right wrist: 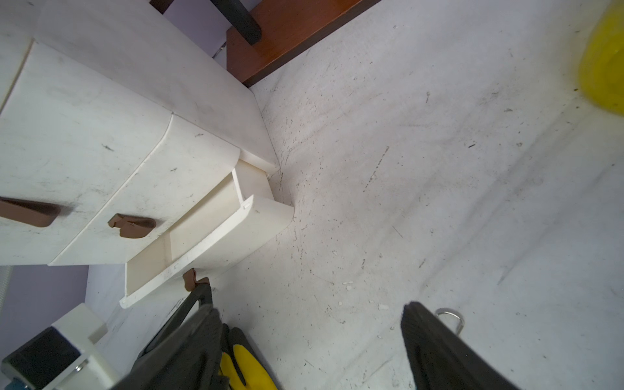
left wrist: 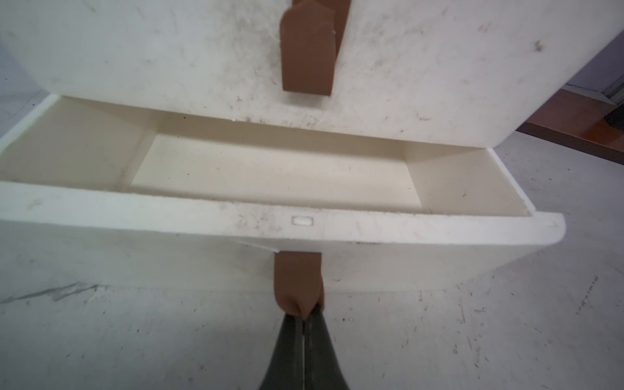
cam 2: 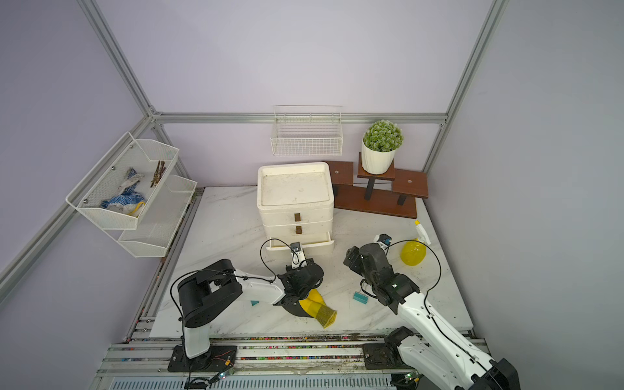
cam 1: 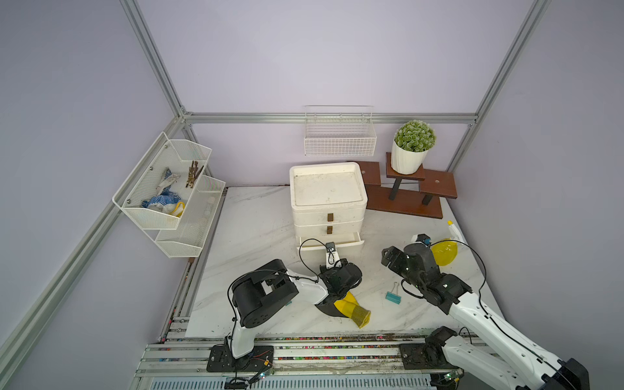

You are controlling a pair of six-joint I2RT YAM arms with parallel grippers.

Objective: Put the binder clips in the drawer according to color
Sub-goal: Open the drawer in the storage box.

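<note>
Binder clip [cam 1: 393, 297] in teal lay on the table [cam 1: 256, 229] near the right gripper [right wrist: 309, 309], whose jaws gaped wide, empty. Bottom drawer [left wrist: 135, 209] of the white unit [cam 1: 310, 216] stood pulled out, its brown handle [left wrist: 297, 280] pinched by the closed left gripper [left wrist: 305, 317].

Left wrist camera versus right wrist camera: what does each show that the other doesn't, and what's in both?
Only the left wrist view shows the bottom drawer's right inner wall. Only the right wrist view shows the open right gripper, a silver wire loop beside one finger, the yellow glove and the yellow spray bottle. Both show that drawer pulled out, with the left gripper shut on its brown handle.
</note>
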